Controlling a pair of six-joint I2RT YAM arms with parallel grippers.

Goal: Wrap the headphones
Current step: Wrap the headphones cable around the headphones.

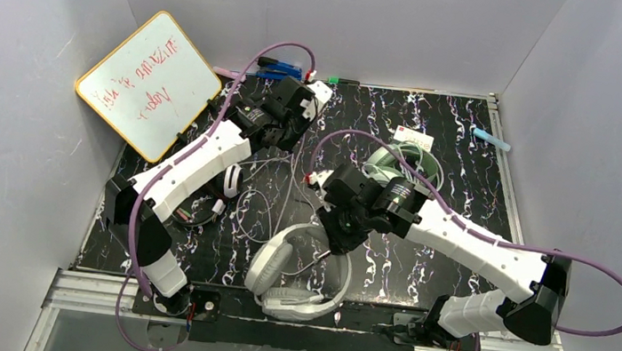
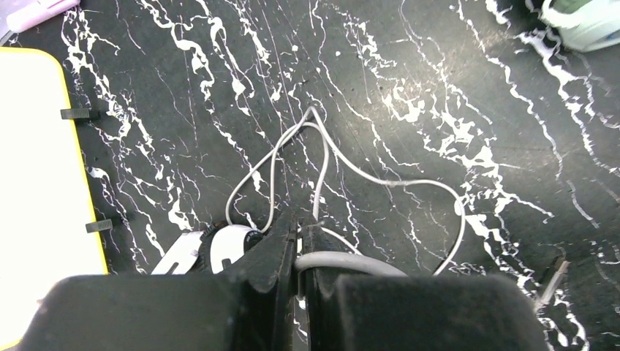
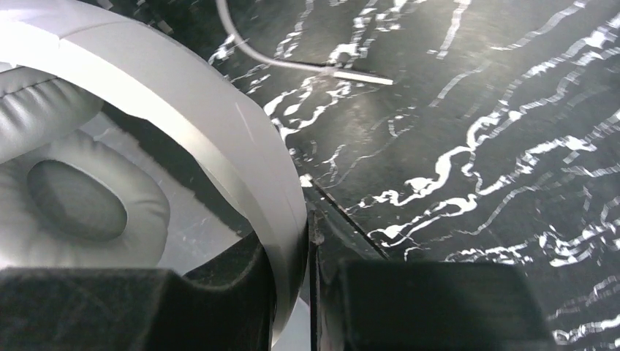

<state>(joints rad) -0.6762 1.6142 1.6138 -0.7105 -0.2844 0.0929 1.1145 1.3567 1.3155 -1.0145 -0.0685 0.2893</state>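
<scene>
Two headsets lie on the black marbled table (image 1: 463, 158), and a third is held above it. The light grey headset (image 1: 295, 274) is at six o'clock, the mint-green headset (image 1: 381, 159) is toward one o'clock, and the black-and-white headset (image 1: 230, 182) is at nine o'clock, partly under the left arm. The right gripper (image 3: 300, 234) pinches the grey headband with narrow fingers. The left gripper (image 2: 298, 230) is closed tight on one pale grey cable (image 2: 336, 259). One whiteboard (image 1: 148, 84) leans at ten o'clock.

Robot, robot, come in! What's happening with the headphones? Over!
Left pincer shut on pale cable. Right pincer shut on grey headset's headband. Cable loops loose on table, unwrapped.
</scene>
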